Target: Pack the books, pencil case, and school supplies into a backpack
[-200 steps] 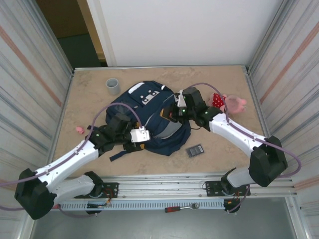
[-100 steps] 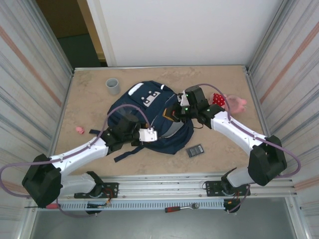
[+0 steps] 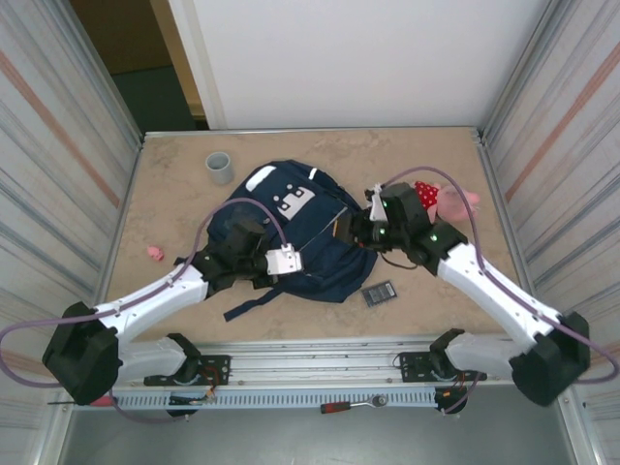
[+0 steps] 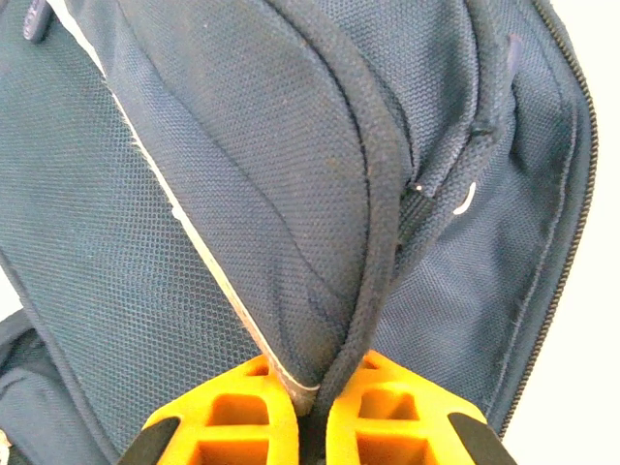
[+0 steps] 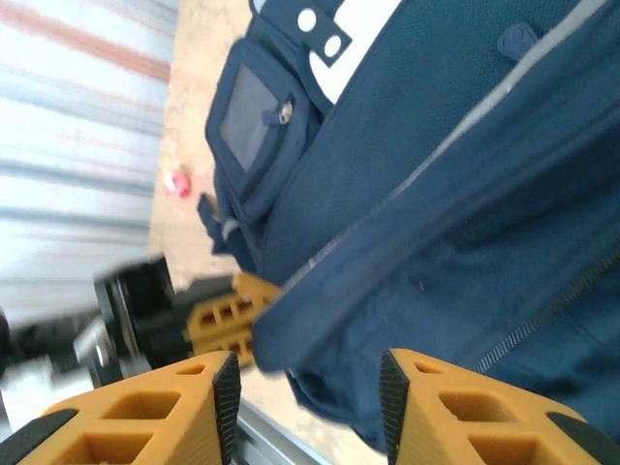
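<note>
The left claw (image 4: 312, 387) has just snapped shut on a seam of the navy backpack (image 3: 308, 247), which lies in the middle of the table (image 3: 174, 194). The right claw (image 5: 310, 373) has let go of the bag, and its fingers are apart beside it. The dark grey piece (image 3: 379, 293) lies near the table's near edge, not packed yet. I think the left claw now holds the bag for packing.

Seen from above, the light is bright and even. The backpack (image 3: 291, 232) and the arms cast only soft, short shadows on the pale surface (image 3: 174, 194) around the backpack. In the left wrist view the backpack's weave is crisp. The background on either side of it burns out to white, and the left claw (image 4: 312, 397) below it looks slightly soft. In the right wrist view everything left of the backpack is smeared with blur, but the right claw (image 5: 308, 378) below it is fairly sharp.
</note>
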